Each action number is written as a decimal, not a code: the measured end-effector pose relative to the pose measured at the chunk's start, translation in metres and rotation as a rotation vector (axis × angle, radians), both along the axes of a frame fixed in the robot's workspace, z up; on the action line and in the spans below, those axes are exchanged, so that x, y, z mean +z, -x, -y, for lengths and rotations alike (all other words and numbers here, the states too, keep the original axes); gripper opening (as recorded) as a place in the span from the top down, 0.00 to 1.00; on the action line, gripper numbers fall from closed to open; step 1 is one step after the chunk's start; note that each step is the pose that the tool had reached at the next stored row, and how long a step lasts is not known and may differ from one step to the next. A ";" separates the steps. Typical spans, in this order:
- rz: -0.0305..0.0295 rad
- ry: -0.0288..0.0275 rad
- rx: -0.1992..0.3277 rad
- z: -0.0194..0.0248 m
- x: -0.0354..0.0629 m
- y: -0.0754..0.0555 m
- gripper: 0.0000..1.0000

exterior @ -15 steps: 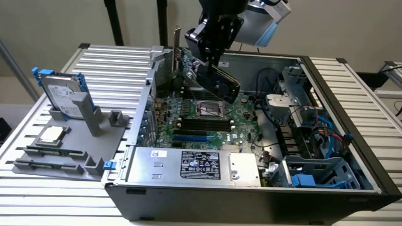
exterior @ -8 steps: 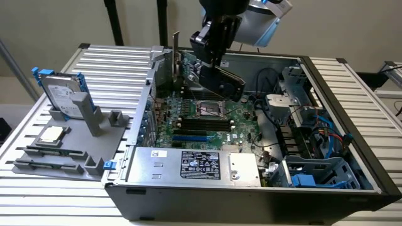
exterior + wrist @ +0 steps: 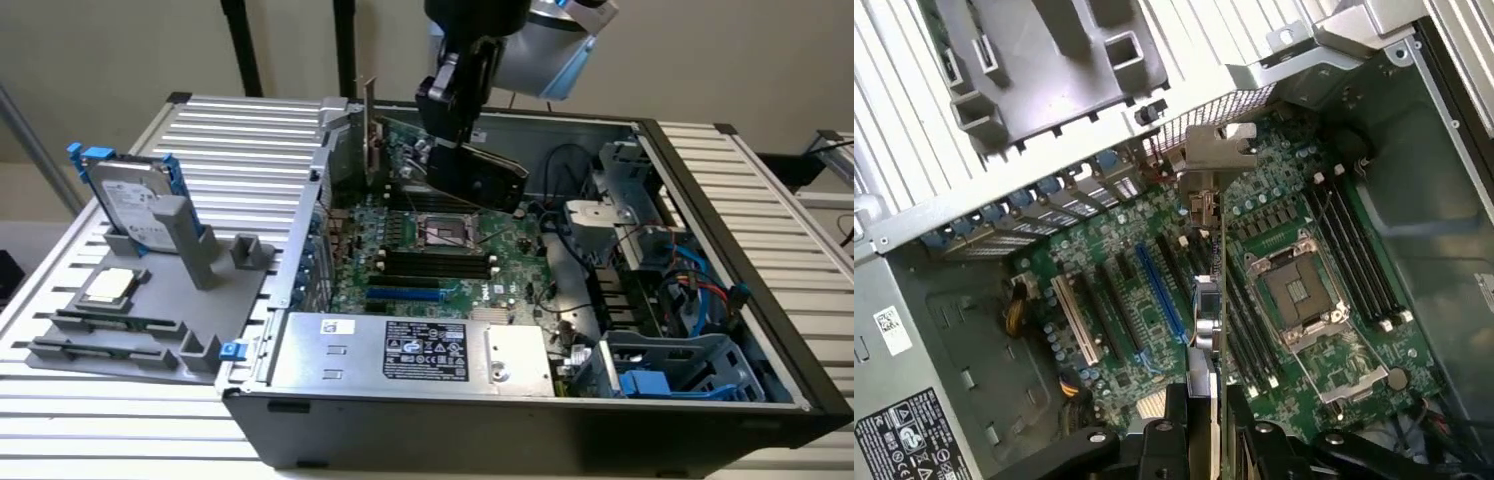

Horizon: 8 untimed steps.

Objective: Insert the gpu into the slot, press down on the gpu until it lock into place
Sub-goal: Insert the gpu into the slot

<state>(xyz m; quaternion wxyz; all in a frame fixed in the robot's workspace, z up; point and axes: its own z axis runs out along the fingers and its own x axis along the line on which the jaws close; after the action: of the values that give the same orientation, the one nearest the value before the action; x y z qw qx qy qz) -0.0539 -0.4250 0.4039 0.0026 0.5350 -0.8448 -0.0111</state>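
Observation:
My gripper (image 3: 454, 130) is shut on the gpu (image 3: 478, 172), a black card with a silver end bracket (image 3: 367, 125). The card hangs tilted in the air over the far part of the green motherboard (image 3: 501, 255), inside the open computer case. The slot (image 3: 406, 295), a long bright-blue strip, lies bare on the board near the silver power supply, well below and in front of the card. In the wrist view the gpu (image 3: 1203, 310) is seen edge-on, running from my gripper (image 3: 1204, 435) to its bracket (image 3: 1219, 160). The slot (image 3: 1160, 292) lies beside that edge, apart from it.
A silver power supply box (image 3: 414, 350) fills the case's near side. The CPU socket (image 3: 447, 232) and black memory slots (image 3: 434, 265) sit mid-board. Blue cables (image 3: 701, 290) and a drive cage (image 3: 667, 365) are at the exterior view's right. A hard drive (image 3: 134, 200) stands on a grey fixture outside.

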 end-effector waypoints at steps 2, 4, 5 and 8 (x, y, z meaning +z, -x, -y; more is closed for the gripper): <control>0.0006 -0.0013 0.036 0.0000 -0.0020 0.000 0.74; 0.0010 -0.0029 0.073 0.0000 -0.0040 0.000 0.74; 0.0012 -0.0036 0.092 0.0000 -0.0050 0.000 0.74; 0.0018 -0.0057 0.145 0.0000 -0.0079 0.000 0.74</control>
<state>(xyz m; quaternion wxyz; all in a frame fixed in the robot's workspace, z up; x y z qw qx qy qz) -0.0539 -0.4250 0.3960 0.0011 0.5949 -0.8037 -0.0128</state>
